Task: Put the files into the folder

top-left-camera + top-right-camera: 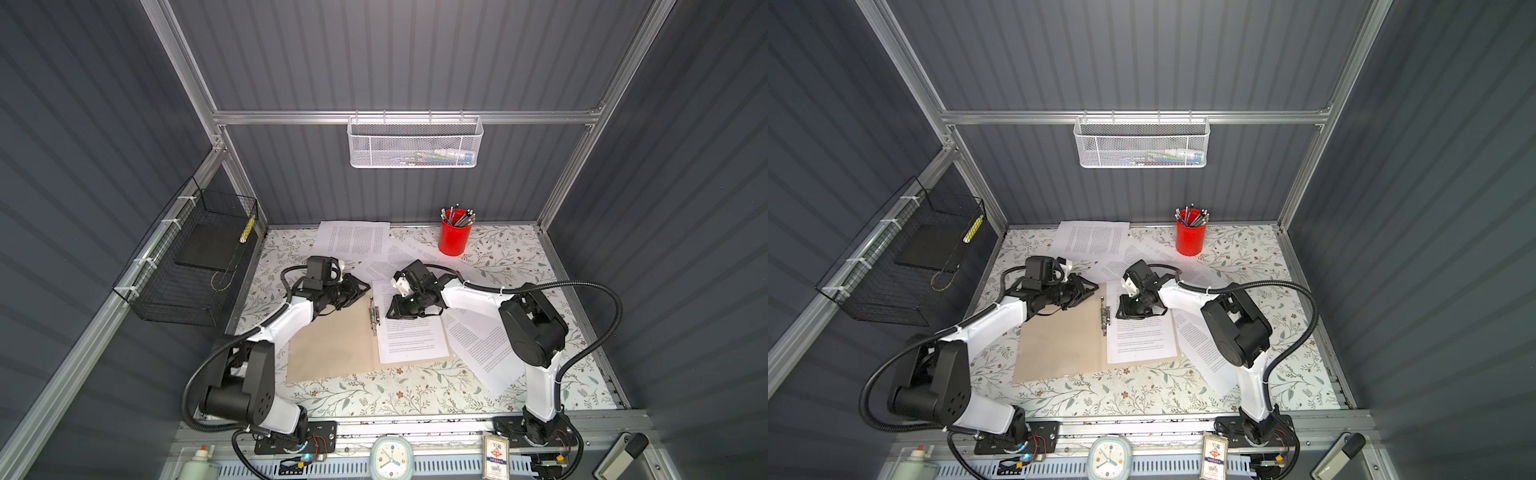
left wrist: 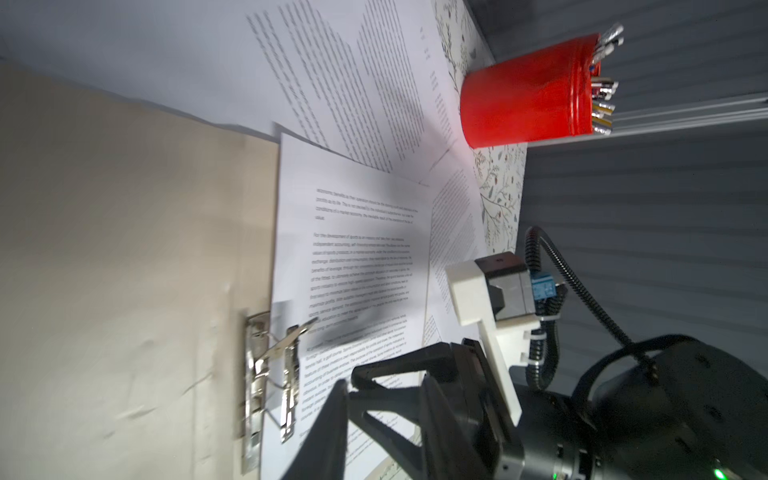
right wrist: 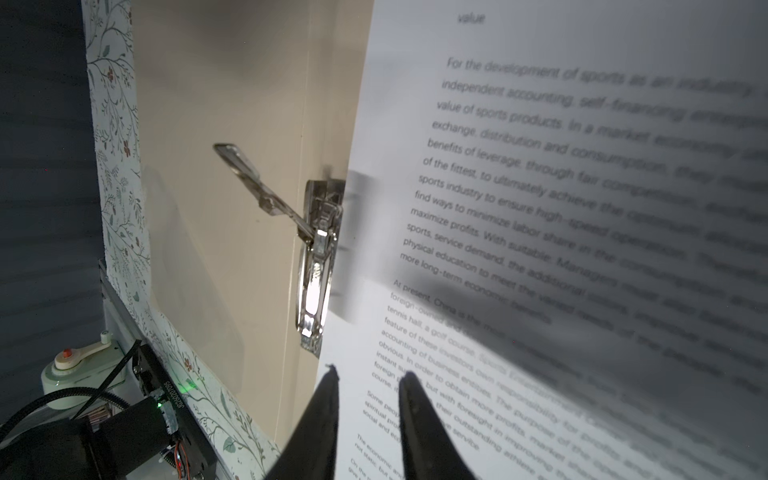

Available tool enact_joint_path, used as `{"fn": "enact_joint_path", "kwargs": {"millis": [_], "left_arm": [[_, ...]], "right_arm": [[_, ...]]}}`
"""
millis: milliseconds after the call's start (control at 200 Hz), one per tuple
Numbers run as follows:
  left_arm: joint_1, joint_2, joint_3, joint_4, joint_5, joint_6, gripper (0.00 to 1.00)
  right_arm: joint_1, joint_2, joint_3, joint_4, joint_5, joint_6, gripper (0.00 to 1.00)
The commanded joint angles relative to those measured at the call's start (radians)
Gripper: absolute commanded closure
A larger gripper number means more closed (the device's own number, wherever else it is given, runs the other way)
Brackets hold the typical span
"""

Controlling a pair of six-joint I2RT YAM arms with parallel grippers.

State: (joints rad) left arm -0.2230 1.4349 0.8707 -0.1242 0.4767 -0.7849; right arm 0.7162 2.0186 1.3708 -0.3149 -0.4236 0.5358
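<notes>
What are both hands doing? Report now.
Left hand: open, holding nothing.
Right hand: slightly open over the sheet in the folder, holding nothing.

The near part of the left flap of the folder (image 1: 332, 349) and the strip of table (image 1: 374, 395) in front are lying open to a reach — but the clip lever (image 3: 257, 193) is sticking up at the spine, the right gripper (image 3: 370, 378) is crowding the filed sheet (image 1: 411, 345), and 1 red pen cup (image 1: 455, 241) is standing beside the loose sheets (image 1: 353, 241).

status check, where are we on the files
Left end effector and right end effector slightly open, empty. One sheet on open folder, clip lever raised. Other sheets loose around it.
</notes>
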Motion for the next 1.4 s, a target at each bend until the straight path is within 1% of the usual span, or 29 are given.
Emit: {"fn": "enact_joint_path", "kwargs": {"millis": [0,35,45,75,230,350,515,870,1396], "left_arm": [[0.045,-0.04,-0.077,-0.178,-0.138,0.083,0.62],[0.056,-0.041,-0.089,-0.201,-0.14,0.098,0.58],[0.058,-0.039,-0.092,-0.206,-0.163,0.102,0.57],[0.065,-0.037,-0.102,-0.217,-0.18,0.111,0.55],[0.077,-0.002,-0.144,-0.218,-0.189,0.145,0.44],[0.08,0.037,-0.156,-0.205,-0.187,0.156,0.44],[0.084,0.078,-0.165,-0.201,-0.212,0.16,0.44],[0.091,0.097,-0.177,-0.193,-0.221,0.161,0.44],[0.099,0.132,-0.176,-0.182,-0.218,0.157,0.44]], "right_arm": [[0.006,0.027,0.027,-0.056,0.02,-0.013,0.72],[0.008,0.03,0.027,-0.059,0.022,-0.016,0.71],[0.008,0.031,0.027,-0.059,0.024,-0.015,0.71],[0.009,0.033,0.025,-0.062,0.025,-0.015,0.71],[0.022,0.039,0.02,-0.068,0.038,-0.021,0.71],[0.037,0.042,0.012,-0.096,0.043,-0.029,0.71],[0.056,0.049,-0.008,-0.107,0.045,-0.04,0.71],[0.08,0.067,-0.039,-0.102,0.035,-0.052,0.71],[0.098,0.05,-0.104,-0.09,0.018,-0.069,0.72]]}}
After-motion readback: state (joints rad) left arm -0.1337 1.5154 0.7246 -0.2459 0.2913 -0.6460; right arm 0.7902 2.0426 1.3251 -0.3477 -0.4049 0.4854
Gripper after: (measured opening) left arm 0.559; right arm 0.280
